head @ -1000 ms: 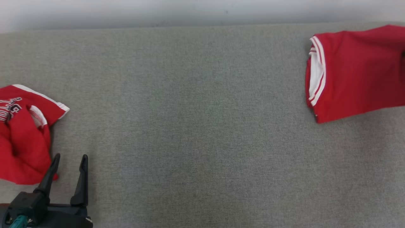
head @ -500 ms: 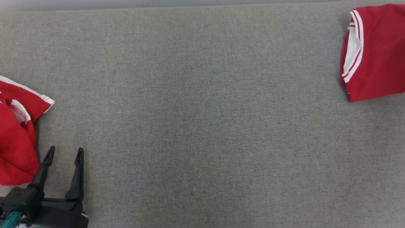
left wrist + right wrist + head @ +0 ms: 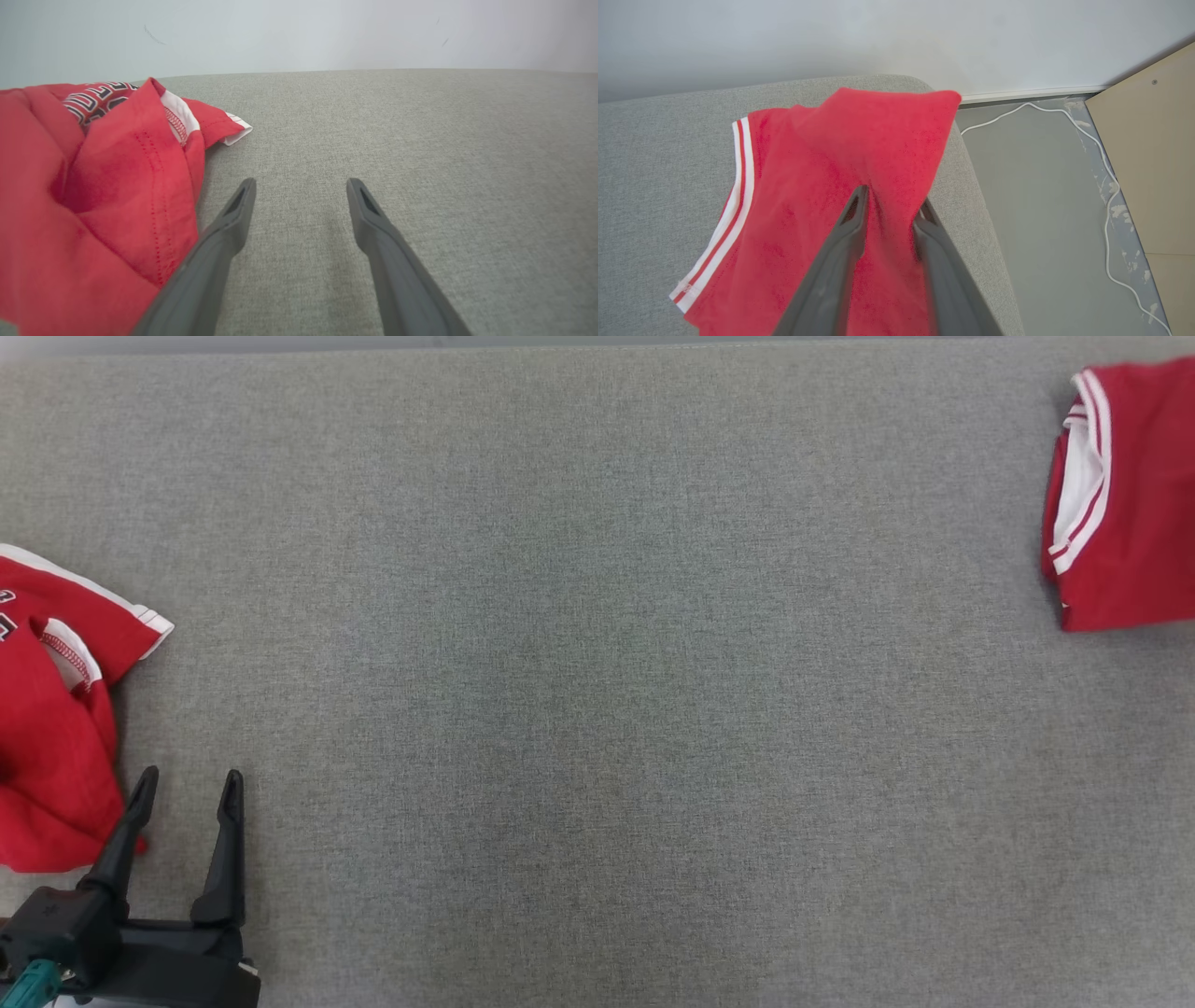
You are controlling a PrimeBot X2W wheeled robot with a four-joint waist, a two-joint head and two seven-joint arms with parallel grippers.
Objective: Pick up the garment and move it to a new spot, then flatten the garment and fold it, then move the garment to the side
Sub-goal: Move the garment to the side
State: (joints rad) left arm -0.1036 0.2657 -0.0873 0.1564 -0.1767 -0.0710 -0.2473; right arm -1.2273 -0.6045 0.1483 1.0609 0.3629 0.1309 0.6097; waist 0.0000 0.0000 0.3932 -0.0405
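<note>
A folded red garment (image 3: 1139, 504) with white striped trim lies at the far right edge of the grey fabric surface (image 3: 597, 663). In the right wrist view my right gripper (image 3: 893, 198) is half open and still opening on this folded garment (image 3: 808, 177), with a ridge of red cloth between its fingers, near the surface's rounded corner. A second, crumpled red garment (image 3: 47, 747) with lettering lies at the left edge. My left gripper (image 3: 190, 777) stands open just right of it, holding nothing. In the left wrist view, the left gripper (image 3: 301, 183) has the crumpled garment (image 3: 93, 196) against its left finger.
Past the surface's right edge (image 3: 971, 186) the grey floor (image 3: 1041, 196) drops away, with a white cable (image 3: 1108, 200) and a beige panel (image 3: 1153, 154). A pale wall (image 3: 299, 32) runs behind the surface.
The folded garment has slid rightward toward the surface's edge, and the right gripper is now opening on it. The head camera has tilted down. The left gripper stays open beside the crumpled garment.
</note>
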